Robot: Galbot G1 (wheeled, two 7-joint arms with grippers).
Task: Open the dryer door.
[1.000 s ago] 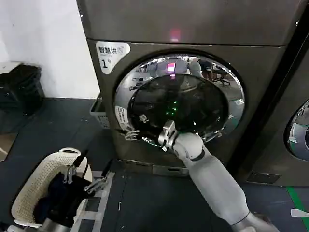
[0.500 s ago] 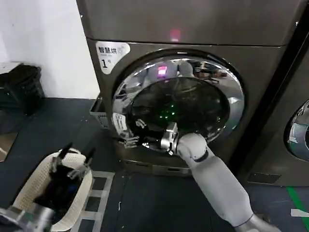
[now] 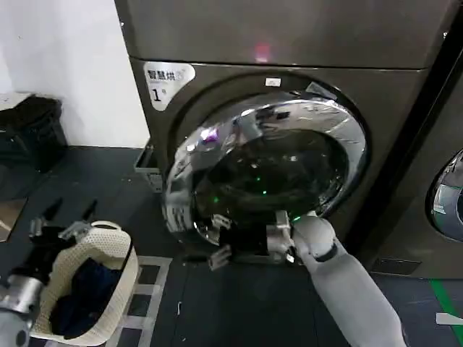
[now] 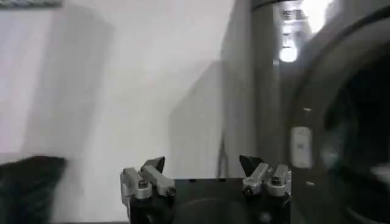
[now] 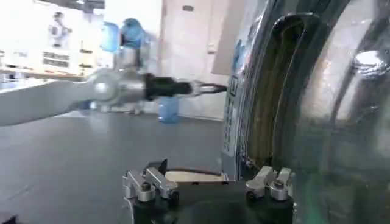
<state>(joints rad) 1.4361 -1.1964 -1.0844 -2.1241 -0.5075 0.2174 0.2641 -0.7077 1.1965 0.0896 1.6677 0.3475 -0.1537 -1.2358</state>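
The dryer door (image 3: 289, 123), a chrome-rimmed porthole with dark glass, stands ajar on the bronze-grey machine with the "1" sticker (image 3: 166, 79). Its left edge has swung out from the front. My right gripper (image 3: 219, 240) is at the door's lower left rim and is open. In the right wrist view the door's edge (image 5: 234, 115) stands between the spread fingers of the right gripper (image 5: 210, 173). My left gripper (image 3: 71, 213) hangs low at the left beside the basket, open and empty. In the left wrist view the left gripper (image 4: 204, 167) faces the white wall, with the machine's front (image 4: 274, 91) beside it.
A white laundry basket (image 3: 108, 238) holding dark clothes stands on the floor at the lower left. A black bag (image 3: 29, 130) lies by the white wall. The neighbouring machine's round door (image 3: 448, 195) shows at the right edge.
The door has swung out from shut to ajar, its left edge coming toward me. My right gripper moved down and back with it. The left arm moved left, off the basket.
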